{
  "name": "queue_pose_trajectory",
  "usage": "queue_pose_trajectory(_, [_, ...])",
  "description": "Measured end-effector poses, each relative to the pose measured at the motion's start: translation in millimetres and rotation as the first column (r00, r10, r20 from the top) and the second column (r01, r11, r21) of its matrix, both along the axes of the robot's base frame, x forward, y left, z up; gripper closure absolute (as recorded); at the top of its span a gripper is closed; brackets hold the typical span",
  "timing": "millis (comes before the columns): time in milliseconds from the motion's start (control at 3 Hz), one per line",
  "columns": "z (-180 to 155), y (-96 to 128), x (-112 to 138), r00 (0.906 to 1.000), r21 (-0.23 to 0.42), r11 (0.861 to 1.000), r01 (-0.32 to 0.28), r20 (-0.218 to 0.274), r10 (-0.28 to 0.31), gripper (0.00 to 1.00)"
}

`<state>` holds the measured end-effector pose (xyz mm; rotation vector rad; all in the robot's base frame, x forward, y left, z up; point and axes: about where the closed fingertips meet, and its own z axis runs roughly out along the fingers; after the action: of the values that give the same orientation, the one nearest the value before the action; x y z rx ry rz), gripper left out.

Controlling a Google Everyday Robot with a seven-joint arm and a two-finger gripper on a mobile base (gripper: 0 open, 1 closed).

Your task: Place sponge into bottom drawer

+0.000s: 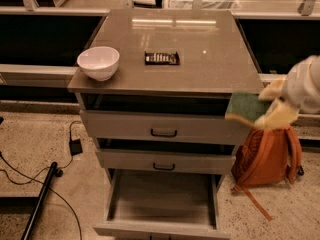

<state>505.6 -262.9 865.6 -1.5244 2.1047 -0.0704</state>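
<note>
The sponge point(246, 109), dark green on top with pale yellow foam below, is held in the air off the cabinet's right front corner, level with the top drawer. My gripper point(272, 109) is at the right edge of the view, shut on the sponge's right end, with pale fingers point(280, 116) around it. The bottom drawer point(162, 204) is pulled open below, a wide grey box with a bare flat floor. It lies down and to the left of the sponge.
A white bowl point(98, 62) and a dark flat snack packet point(161, 58) sit on the cabinet top point(200, 39). Two upper drawers with dark handles point(163, 132) are slightly open. An orange backpack point(267, 156) leans at the right. Cables and a pole point(42, 194) lie at the left.
</note>
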Motion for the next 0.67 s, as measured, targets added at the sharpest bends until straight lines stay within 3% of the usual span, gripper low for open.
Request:
queue_pose_trajectory(333, [-40.7, 5.6, -20.9, 0.9963, -0.014, 1.0, -0.017, -0.084, 0.016, 1.0])
queue_pose_trajectory(667, [-49.7, 16.8, -8.7, 0.9973, 0.079, 0.996, -0.049, -0.05, 0.053, 1.0])
